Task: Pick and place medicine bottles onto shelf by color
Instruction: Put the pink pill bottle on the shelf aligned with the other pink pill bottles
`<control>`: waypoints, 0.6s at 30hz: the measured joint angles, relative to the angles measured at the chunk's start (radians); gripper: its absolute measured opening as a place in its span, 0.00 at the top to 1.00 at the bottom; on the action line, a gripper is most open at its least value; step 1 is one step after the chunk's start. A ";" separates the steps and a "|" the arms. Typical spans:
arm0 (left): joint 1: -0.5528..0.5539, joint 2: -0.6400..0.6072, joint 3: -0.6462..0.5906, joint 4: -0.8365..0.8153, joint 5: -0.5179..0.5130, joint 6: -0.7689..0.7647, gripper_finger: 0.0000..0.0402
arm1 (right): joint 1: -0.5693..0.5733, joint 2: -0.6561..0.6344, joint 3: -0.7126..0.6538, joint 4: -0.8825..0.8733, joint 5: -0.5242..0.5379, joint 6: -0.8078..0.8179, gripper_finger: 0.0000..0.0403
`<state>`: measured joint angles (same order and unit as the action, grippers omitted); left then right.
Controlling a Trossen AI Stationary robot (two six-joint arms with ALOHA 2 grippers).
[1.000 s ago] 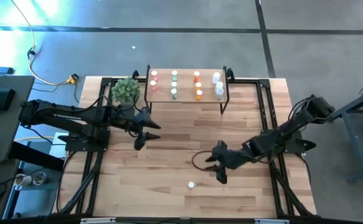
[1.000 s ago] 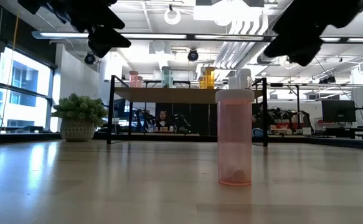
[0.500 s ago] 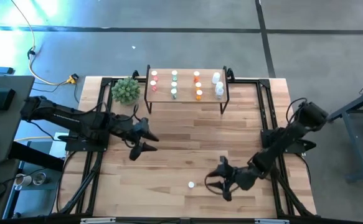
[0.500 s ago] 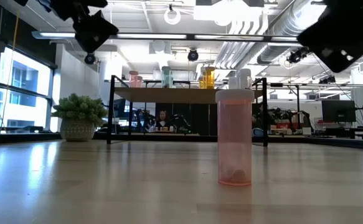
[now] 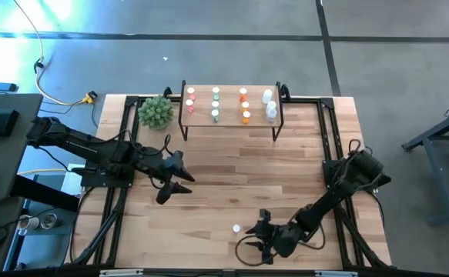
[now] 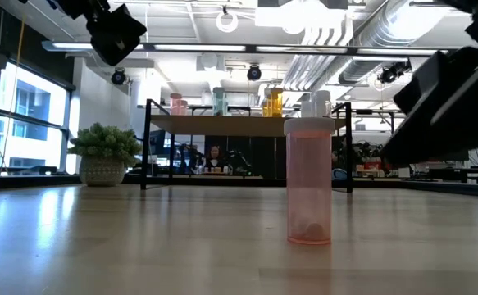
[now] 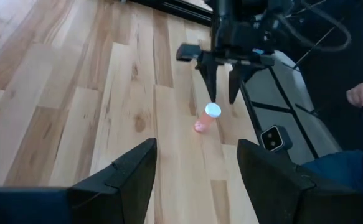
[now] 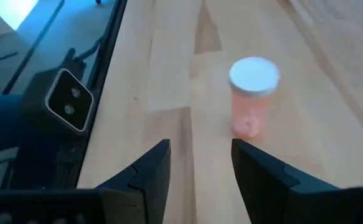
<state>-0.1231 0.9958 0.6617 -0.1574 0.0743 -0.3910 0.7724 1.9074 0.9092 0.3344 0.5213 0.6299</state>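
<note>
Pink translucent medicine bottle [image 5: 237, 228] with a white cap is standing upright near the table's front edge. Just right of it, the right gripper [image 5: 262, 236] is hovering empty, fingers spread. Well away at the left, the left gripper [image 5: 173, 178] is hanging wide apart, empty.

Robotics lab: exposed ceiling ducts [image 6: 337, 49], workbenches [image 6: 435, 168]
</note>
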 joint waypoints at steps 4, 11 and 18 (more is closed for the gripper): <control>-0.003 0.000 0.000 0.000 0.000 0.000 0.47 | -0.002 0.054 0.053 -0.001 0.016 -0.009 0.60; -0.003 0.000 0.000 -0.002 0.000 0.000 0.47 | -0.002 0.090 0.078 -0.019 0.092 0.025 0.60; -0.003 0.000 0.000 -0.003 0.000 0.000 0.47 | -0.013 0.090 0.077 -0.082 0.122 0.135 0.60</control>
<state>-0.1261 0.9960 0.6617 -0.1600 0.0745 -0.3908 0.7598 1.9974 0.9863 0.2525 0.6430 0.7647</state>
